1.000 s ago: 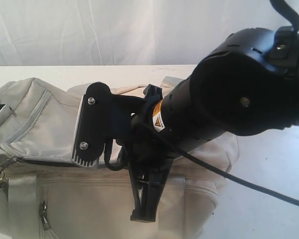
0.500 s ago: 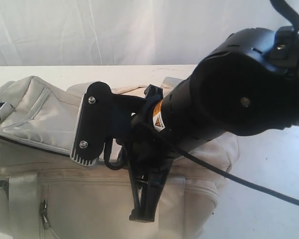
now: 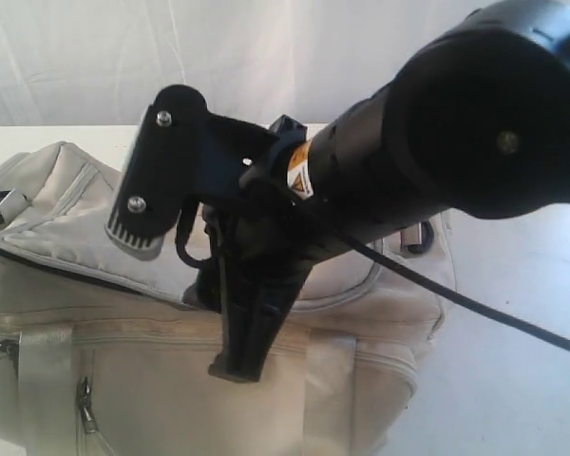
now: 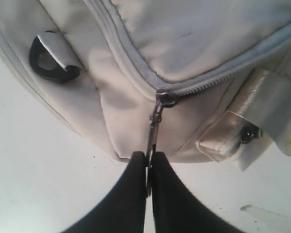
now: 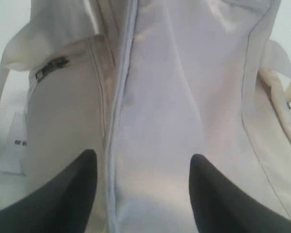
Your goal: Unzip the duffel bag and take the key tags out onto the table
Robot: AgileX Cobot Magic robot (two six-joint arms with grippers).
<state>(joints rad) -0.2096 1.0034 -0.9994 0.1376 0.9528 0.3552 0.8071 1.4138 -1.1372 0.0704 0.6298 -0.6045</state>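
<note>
Left wrist view shows the left fingers [image 4: 128, 194] pinching the zipper pull [image 4: 155, 121] at the end of the duffel bag [image 4: 194, 43] on the bench [image 4: 34, 170]; pull along the track, right fingers [image 5: 77, 179] spread over the fabric in the right wrist view.

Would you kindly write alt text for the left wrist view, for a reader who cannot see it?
The left hand pinches the metal zipper pull at the end of a cream duffel bag. A black ring sits in a loop on the bag, which lies on a white table.
</note>
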